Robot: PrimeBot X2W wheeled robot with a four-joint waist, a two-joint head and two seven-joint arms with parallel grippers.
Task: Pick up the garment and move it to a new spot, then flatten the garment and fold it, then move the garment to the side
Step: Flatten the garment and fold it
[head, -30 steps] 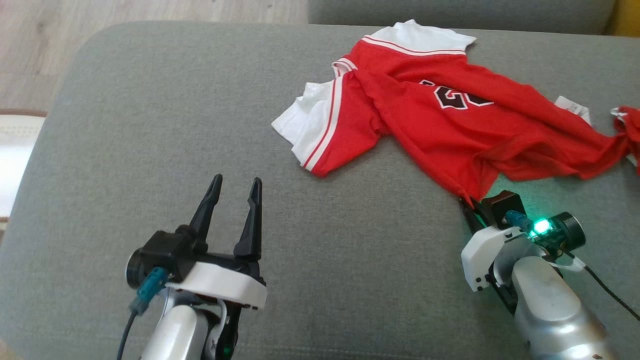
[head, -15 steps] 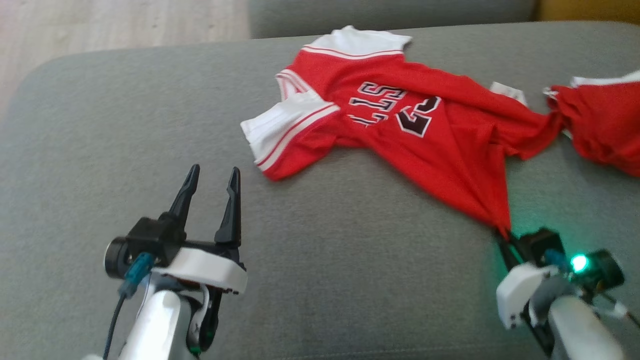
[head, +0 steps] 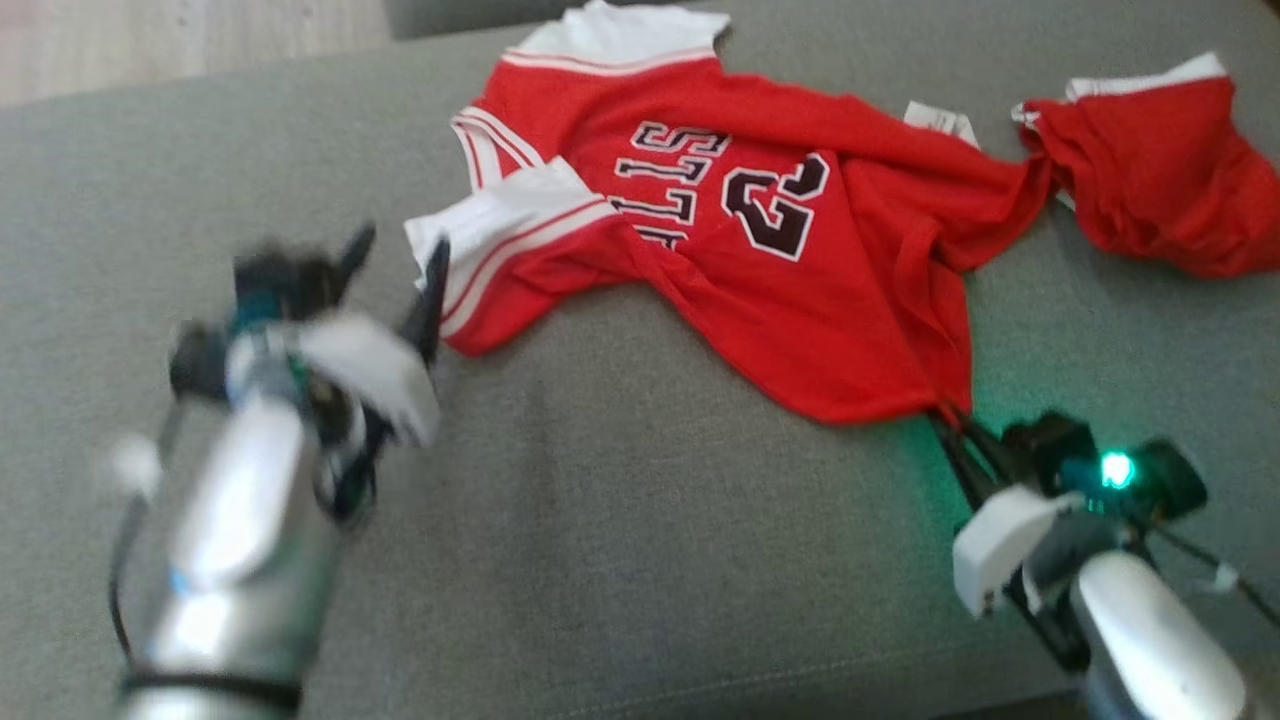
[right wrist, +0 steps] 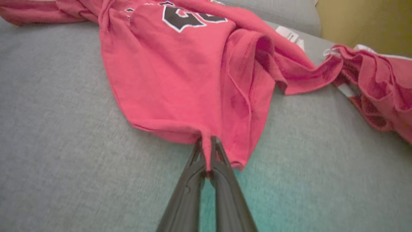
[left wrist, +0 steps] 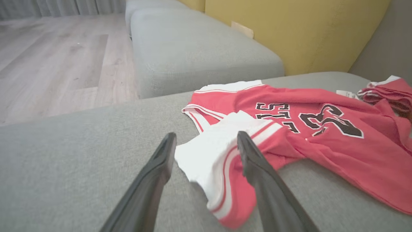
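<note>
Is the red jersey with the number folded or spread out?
Spread out and wrinkled, not folded: the jersey lies open on the cushion, its number showing.

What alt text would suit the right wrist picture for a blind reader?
The right gripper, shut, pinches the lower edge of a rumpled red jersey lying on a grey sofa cushion. Black, white-edged numerals show near the top; more red cloth is bunched at the right.

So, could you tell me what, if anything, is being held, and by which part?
The right gripper pinches the red jersey by its hem; the left gripper is open, holding nothing.
</note>
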